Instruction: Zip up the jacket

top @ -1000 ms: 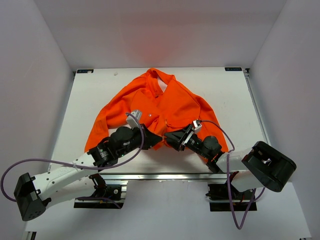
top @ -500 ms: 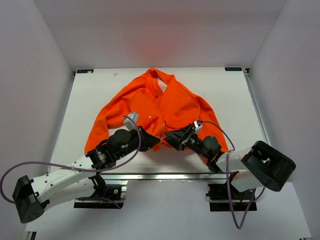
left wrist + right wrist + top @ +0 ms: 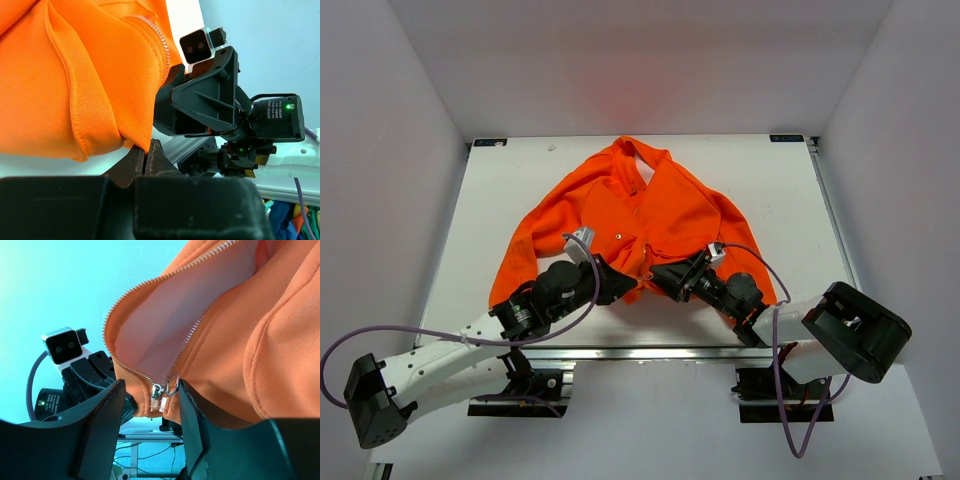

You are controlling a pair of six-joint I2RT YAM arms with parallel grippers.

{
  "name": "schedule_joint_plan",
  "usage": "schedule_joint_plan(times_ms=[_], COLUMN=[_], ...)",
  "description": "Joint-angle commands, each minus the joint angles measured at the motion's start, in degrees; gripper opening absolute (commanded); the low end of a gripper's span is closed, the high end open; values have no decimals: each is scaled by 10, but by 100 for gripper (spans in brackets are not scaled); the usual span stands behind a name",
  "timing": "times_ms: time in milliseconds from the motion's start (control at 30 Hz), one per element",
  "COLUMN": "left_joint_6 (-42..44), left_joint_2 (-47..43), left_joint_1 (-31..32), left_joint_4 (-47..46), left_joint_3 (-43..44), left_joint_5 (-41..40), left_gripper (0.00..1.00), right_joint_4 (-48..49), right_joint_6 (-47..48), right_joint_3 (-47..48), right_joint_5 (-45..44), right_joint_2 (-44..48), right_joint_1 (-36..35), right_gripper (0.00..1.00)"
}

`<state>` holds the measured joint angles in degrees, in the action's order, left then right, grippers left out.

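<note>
The orange jacket [image 3: 650,205] lies spread on the white table, front up, its zipper open and the pale pink lining [image 3: 165,325] showing. My left gripper [image 3: 620,287] is shut on the corner of the jacket's bottom hem [image 3: 135,135], which it pinches between its jaws [image 3: 146,151]. My right gripper [image 3: 660,274] is open at the hem's other side. Its fingers stand on either side of the silver zipper slider [image 3: 158,391] and its ring pull [image 3: 173,385], at the bottom end of the zipper teeth [image 3: 192,335]. The two grippers face each other closely.
The table's near edge with its aluminium rail [image 3: 650,352] lies just on the near side of the grippers. The jacket's sleeves [image 3: 515,255] spread toward both sides. White walls close in the table at the left, right and back.
My left gripper has drawn back slightly toward the near left, keeping hold of the hem. The right gripper has hardly moved.
</note>
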<state>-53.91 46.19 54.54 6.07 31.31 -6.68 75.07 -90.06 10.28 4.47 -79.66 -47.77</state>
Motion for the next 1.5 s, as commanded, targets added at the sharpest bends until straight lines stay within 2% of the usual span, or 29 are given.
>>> schedule_joint_plan(times_ms=[0,200,267,400,1167,1467], left_joint_6=[0,9,13,23,52,59], left_joint_2=[-4,12,15,24,22,28], left_joint_1=[1,1,1,1,1,1], left_joint_4=[-16,-36,-40,-38,-13,-11], left_joint_3=[1,9,14,24,59,67], left_joint_5=[0,15,21,25,32,40], left_gripper=[0,0,0,0,0,0], right_joint_4=[331,308,288,286,178,170], right_joint_6=[-4,5,6,9,-11,-20], right_joint_3=[0,12,19,20,26,24], right_joint_5=[-4,13,25,27,56,48], right_joint_2=[2,0,-1,-1,-14,-21], right_joint_1=[-5,-5,-5,-5,-5,-5], right_gripper=[52,52,47,44,42,42])
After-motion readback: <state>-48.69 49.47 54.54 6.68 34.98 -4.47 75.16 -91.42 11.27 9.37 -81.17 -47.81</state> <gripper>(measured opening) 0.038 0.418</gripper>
